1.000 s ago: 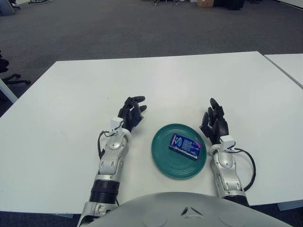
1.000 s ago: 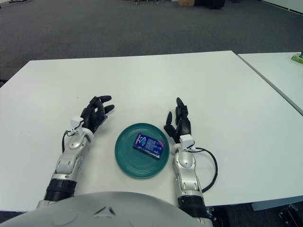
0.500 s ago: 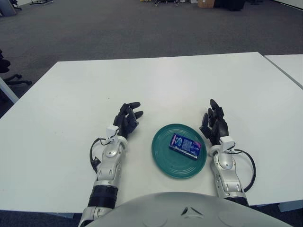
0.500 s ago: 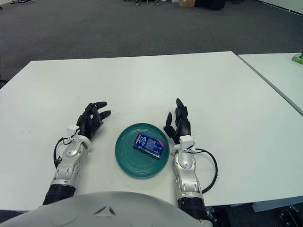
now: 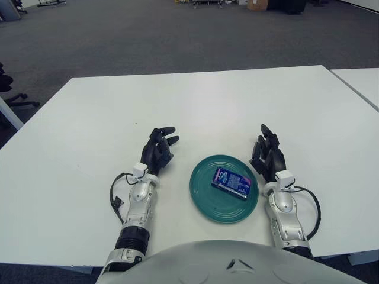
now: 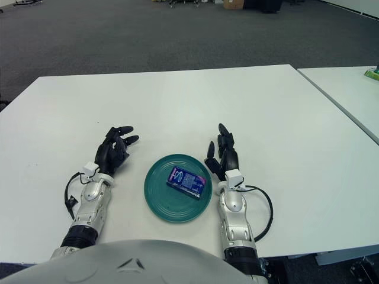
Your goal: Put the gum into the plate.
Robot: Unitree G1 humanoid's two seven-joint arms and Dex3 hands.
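Flanking the green plate (image 5: pixel 204 202) on the white desk (image 5: pixel 195 100), the left robot hand (image 5: pixel 157 151) and right robot hand (image 5: pixel 267 156) are seen with fingers loosely spread, nothing held. The blue gum pack (image 5: pixel 231 182) is found lying flat inside the plate, right of centre.

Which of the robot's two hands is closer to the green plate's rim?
The right hand, beside the plate's right rim; the left hand shows farther off to the left.
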